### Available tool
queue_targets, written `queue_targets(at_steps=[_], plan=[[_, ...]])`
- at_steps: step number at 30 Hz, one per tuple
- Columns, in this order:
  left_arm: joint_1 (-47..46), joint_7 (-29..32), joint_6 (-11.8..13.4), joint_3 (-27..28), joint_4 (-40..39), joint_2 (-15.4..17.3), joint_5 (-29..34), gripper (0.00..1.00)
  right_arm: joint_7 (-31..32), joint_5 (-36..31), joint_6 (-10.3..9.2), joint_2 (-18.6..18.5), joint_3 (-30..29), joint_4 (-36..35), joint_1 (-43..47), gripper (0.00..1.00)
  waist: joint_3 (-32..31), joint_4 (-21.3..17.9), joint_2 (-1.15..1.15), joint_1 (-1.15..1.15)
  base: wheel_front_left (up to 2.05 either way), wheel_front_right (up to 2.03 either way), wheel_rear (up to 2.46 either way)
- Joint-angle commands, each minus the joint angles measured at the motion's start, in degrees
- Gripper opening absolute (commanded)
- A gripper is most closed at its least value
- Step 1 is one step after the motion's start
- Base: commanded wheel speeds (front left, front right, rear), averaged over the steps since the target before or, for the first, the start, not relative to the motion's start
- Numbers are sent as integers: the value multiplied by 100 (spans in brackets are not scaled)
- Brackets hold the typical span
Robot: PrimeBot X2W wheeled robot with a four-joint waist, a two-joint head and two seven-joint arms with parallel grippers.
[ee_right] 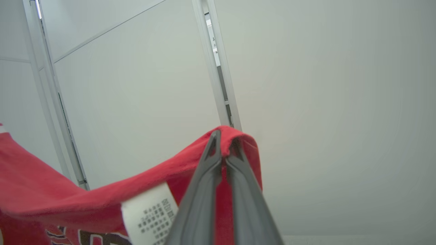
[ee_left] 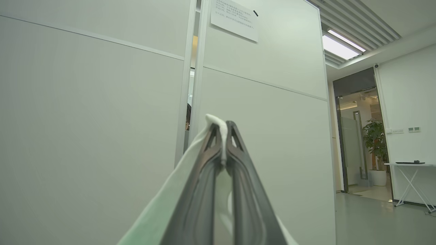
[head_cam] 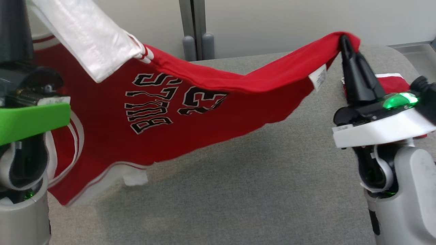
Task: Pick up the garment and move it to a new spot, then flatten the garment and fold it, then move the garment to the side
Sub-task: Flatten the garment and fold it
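Note:
The garment (head_cam: pixel 211 102) is a red jersey with white sleeves and black lettering, hanging stretched between both arms above the grey table (head_cam: pixel 272 190). My right gripper (head_cam: pixel 344 39) is shut on its red edge at the upper right; in the right wrist view that gripper (ee_right: pixel 223 146) pinches the red cloth (ee_right: pixel 102 200) beside a white care label (ee_right: pixel 150 214). My left gripper (ee_left: pixel 222 131) is shut on a white sleeve (ee_left: pixel 160 207), which crosses the head view's upper left as a white sleeve (head_cam: pixel 88 37). The left fingertips are out of the head view.
Pale partition panels (head_cam: pixel 272 23) with a grey post (head_cam: pixel 196 30) stand right behind the table. A second red and white cloth (head_cam: pixel 395 83) lies on the table behind my right wrist. The left wrist view looks past a doorway to a potted plant (ee_left: pixel 374 143) and folding table (ee_left: pixel 408 166).

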Motion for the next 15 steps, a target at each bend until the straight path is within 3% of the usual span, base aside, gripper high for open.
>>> queue_targets(at_steps=[1,9,15], plan=[[-229,85,-2,28,-109,74,-57,0,75,-67,-7,-20,-113,-259,-69,0,-65,-92,0,0,0,0,0],[-1229,690,66,25,-437,318,-174,0,582,-455,-7,-20,-747,-1766,-328,0,-133,-247,0,0,0,0,0],[-1585,1066,59,-99,-159,447,-255,0,1009,-677,-7,-52,-1143,-2287,-544,0,34,-286,0,0,0,0,0]])
